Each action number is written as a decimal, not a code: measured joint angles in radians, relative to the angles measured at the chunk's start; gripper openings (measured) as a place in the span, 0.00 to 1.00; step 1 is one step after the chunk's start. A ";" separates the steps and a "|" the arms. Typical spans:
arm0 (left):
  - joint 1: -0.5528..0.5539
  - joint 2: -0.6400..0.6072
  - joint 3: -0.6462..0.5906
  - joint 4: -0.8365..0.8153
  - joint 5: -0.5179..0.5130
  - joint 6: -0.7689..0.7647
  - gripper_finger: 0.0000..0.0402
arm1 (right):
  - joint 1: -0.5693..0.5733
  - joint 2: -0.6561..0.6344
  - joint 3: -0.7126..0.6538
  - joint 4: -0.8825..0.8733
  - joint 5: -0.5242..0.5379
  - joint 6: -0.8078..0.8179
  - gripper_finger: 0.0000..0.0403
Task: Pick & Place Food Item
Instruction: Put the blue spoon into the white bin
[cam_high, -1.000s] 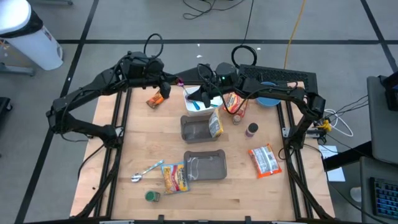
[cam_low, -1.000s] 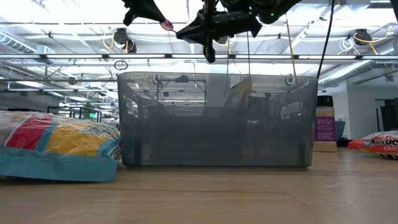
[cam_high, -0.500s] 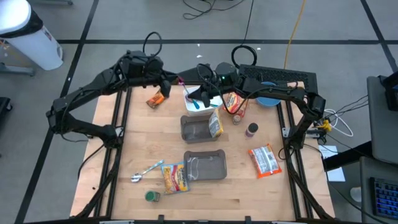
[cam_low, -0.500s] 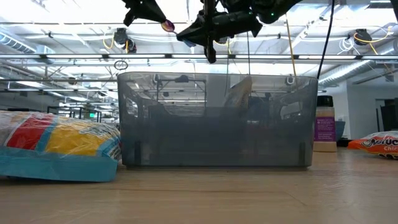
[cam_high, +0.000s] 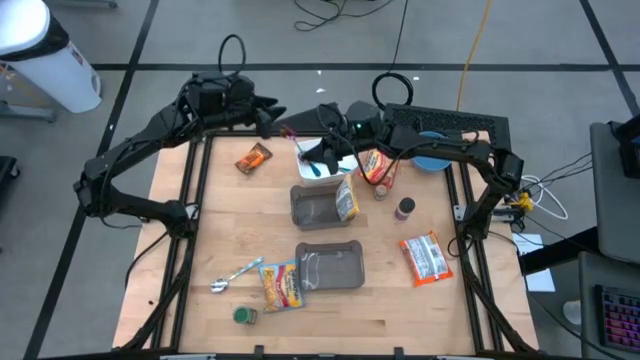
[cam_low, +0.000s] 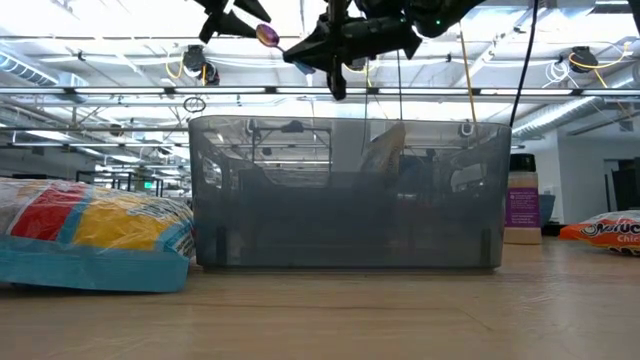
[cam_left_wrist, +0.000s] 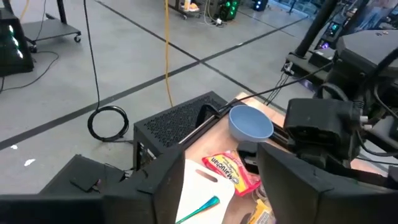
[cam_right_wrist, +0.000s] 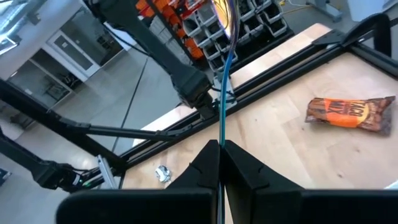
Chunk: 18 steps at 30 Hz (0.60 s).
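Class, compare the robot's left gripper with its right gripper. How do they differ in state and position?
The left gripper stands open and empty; the right gripper is shut on a thin blue-handled utensil. The left gripper hangs by the table's far edge; the right gripper is over the white board. Both are dark, two-fingered and raised.

Tray (cam_high: 318, 207) as landmark: second tray (cam_high: 329, 268) in front, cutting board (cam_high: 316, 163) behind, snack bar (cam_high: 253, 158) behind-left, bottle (cam_high: 404, 209) right.

The orange-and-brown snack bar (cam_high: 253, 158) lies flat on the table, tilted, well left of the white board (cam_high: 312, 165). A thin blue-stemmed tool (cam_right_wrist: 222, 93) with a purple tip is held slanting above that board.
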 joint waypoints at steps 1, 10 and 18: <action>0.006 0.000 0.000 -0.002 0.000 0.000 0.54 | -0.004 0.000 0.000 0.000 0.000 -0.003 0.00; 0.036 -0.050 -0.001 -0.160 0.003 -0.005 0.57 | -0.060 0.000 0.000 -0.063 -0.036 -0.024 0.00; 0.058 -0.073 -0.005 -0.283 0.024 0.045 0.57 | -0.115 0.000 0.066 -0.164 -0.050 -0.103 0.00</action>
